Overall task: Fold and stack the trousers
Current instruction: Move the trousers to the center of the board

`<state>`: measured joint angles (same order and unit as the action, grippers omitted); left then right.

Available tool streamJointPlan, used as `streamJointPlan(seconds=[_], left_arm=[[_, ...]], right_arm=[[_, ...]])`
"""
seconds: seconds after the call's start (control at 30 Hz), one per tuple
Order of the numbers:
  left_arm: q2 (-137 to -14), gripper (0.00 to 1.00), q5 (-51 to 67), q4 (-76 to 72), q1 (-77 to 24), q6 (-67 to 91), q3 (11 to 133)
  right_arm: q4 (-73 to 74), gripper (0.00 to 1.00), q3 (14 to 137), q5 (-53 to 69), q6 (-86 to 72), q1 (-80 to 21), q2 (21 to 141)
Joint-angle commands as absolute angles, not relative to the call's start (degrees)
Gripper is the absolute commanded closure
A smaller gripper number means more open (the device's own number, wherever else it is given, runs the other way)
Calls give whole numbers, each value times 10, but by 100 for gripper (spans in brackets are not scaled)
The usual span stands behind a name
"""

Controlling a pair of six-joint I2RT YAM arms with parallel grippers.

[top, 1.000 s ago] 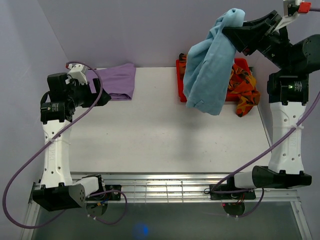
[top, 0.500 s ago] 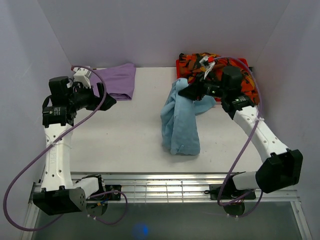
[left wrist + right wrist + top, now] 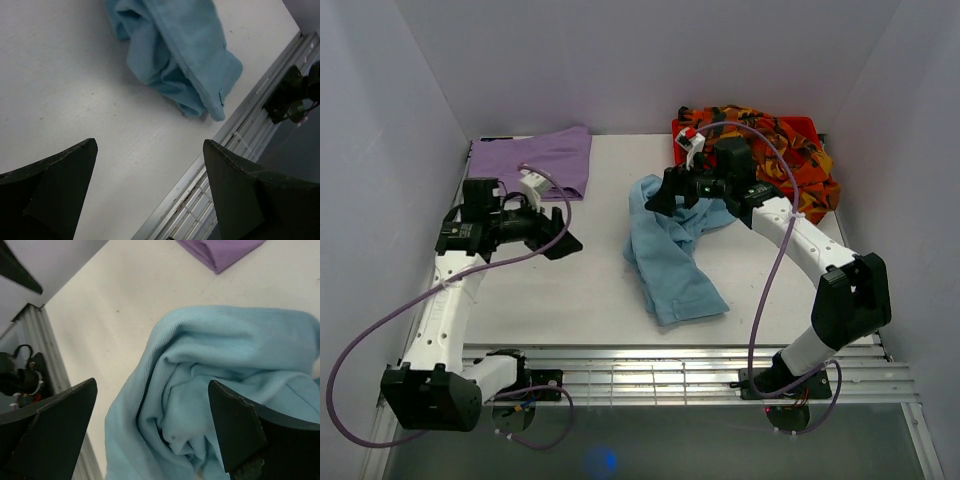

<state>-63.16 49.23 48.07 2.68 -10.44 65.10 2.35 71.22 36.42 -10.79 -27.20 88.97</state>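
A second ago the right claw [image 3: 654, 199] held the light blue trousers [image 3: 670, 260] high in the air above the red bin [image 3: 804, 124]. Now the trousers lie released in a crumpled heap on the white tabletop [image 3: 580, 290]. The right arm has come down low and reaches towards the middle. The left arm has also swung inward from the far left corner.

The right claw [image 3: 152, 385] is spread wide with nothing pinched. It hovers over the far, bunched end of the light blue trousers [image 3: 215, 355], and folds of cloth fill the space below and between its fingers. From there the trousers trail away from the claw towards the near edge of the tabletop.

The left claw [image 3: 568, 235] is also spread wide and empty, above bare tabletop. In its wrist view, the light blue trousers [image 3: 180, 55] lie ahead of the left claw [image 3: 150, 145], apart from it.

The folded lilac trousers [image 3: 545, 160] lie flat beyond the left claw, at the far left corner. The orange, red and black patterned trousers [image 3: 790, 150] are heaped in the red bin behind the right claw.
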Motion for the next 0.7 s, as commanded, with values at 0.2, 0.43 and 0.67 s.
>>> streamJointPlan(seconds=[0.2,0.43,0.67], left_arm=[[-663,5,306,401,-318,-182,629],[-792,5,174,321,-519,-264,656],[-946,3,85,245,-635,-315,735]], right_arm=[[231,7,778,275,99,-143,906],[254,12,708,245,166,-103,925],[193,19,682,231,152,-102,999]])
